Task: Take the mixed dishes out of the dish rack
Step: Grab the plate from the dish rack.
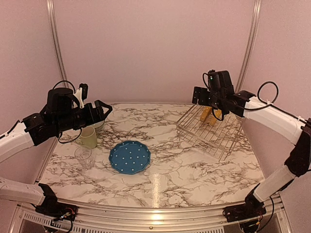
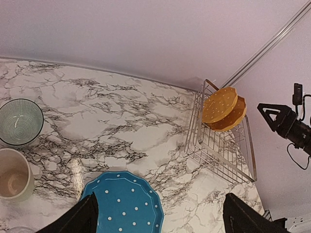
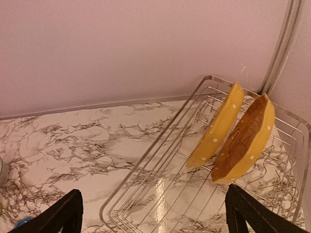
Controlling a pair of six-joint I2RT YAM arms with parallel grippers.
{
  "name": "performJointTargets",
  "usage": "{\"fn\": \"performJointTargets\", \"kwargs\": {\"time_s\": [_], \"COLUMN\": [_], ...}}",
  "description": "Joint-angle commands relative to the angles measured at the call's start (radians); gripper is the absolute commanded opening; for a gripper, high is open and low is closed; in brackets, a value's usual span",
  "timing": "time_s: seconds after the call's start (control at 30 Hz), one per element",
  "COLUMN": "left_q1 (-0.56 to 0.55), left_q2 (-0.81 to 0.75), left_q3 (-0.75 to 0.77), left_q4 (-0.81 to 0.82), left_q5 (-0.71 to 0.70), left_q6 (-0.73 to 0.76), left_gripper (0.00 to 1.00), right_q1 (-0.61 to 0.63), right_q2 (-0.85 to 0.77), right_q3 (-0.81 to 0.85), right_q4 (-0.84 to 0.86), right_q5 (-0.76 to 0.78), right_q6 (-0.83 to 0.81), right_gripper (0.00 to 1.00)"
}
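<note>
The left gripper (image 1: 103, 111) hangs over the table's (image 1: 184, 174) left side, fingers spread wide and grasping nothing. Near it the bowl (image 2: 19, 121), mug (image 2: 14, 174) and glass (image 1: 83, 157) stand on the marble, and the blue plate (image 1: 129, 157) lies flat just to their right. The rack (image 1: 214, 136) sits on the right, with two yellow plates (image 3: 218, 126) standing on edge at its far end, perhaps touching at the bottom. The right gripper (image 3: 154, 204) hovers by them, spread wide and empty.
</note>
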Motion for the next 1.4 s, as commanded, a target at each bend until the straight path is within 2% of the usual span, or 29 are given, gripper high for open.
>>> {"fn": "performJointTargets", "kwargs": {"time_s": [0.0, 0.23, 0.33, 0.5, 0.83, 1.0, 1.2, 1.37], "left_q1": [-0.002, -0.002, -0.002, -0.002, 0.000, 0.000, 0.000, 0.000], "left_q2": [-0.011, -0.033, -0.037, -0.049, -0.071, -0.073, -0.081, -0.082], "left_q3": [-0.009, -0.021, -0.025, -0.029, -0.033, -0.033, -0.039, -0.039], "left_q4": [0.008, 0.010, 0.006, -0.006, -0.031, -0.033, -0.035, -0.036], "left_q5": [-0.001, -0.009, -0.011, -0.022, -0.040, -0.040, -0.034, -0.033], "left_q6": [0.008, 0.010, 0.012, 0.020, 0.035, 0.040, 0.031, 0.031], "left_gripper": [0.91, 0.91, 0.91, 0.92, 0.92, 0.92, 0.92, 0.92], "right_q1": [-0.162, -0.375, -0.405, -0.457, -0.462, -0.462, -0.465, -0.466], "right_q2": [-0.041, -0.036, 0.011, 0.112, 0.269, 0.323, 0.351, 0.386], "right_q3": [-0.049, -0.080, -0.031, 0.080, 0.230, 0.263, 0.269, 0.274], "right_q4": [-0.142, -0.130, -0.156, -0.279, -0.291, -0.303, -0.299, -0.297], "right_q5": [0.031, -0.147, -0.133, -0.089, -0.097, -0.110, -0.090, -0.085], "right_q6": [0.188, 0.242, 0.256, 0.402, 0.417, 0.463, 0.529, 0.550], "right_gripper": [0.99, 0.98, 0.98, 0.97, 0.93, 0.85, 0.69, 0.64]}}
